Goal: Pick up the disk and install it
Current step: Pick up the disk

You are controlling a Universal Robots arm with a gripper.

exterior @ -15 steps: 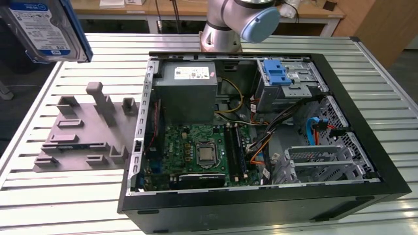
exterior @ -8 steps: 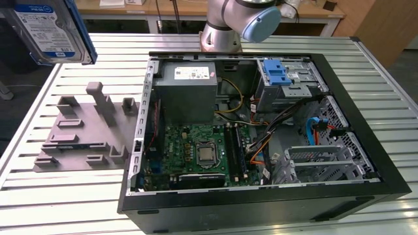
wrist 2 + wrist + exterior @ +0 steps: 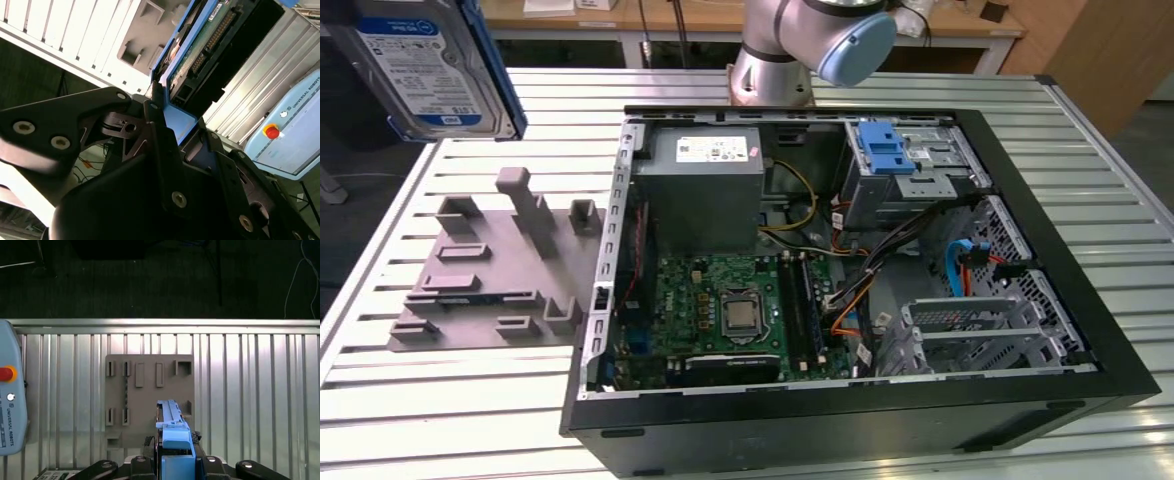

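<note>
Slatted table point(image 3: 454, 400): gripper point(image 3: 176, 456) clenched on disk point(image 3: 434, 70), above grey fixture point(image 3: 494, 270), well apart from case point(image 3: 854, 420) rim.

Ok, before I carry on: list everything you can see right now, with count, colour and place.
disk: one, silver in a blue carrier, held off the table
fixture: one, grey, on the table, at the exterior view's left of the case
computer case: one, black, open, on the table
power supply: one, grey, inside the case
motherboard: one, green, inside the case
latch: one, blue, inside the case
table: one, silver, slatted
teach pendant: one, pale blue, on the table
arm: one, silver, behind the case
gripper: one, black, shut on the disk
</note>
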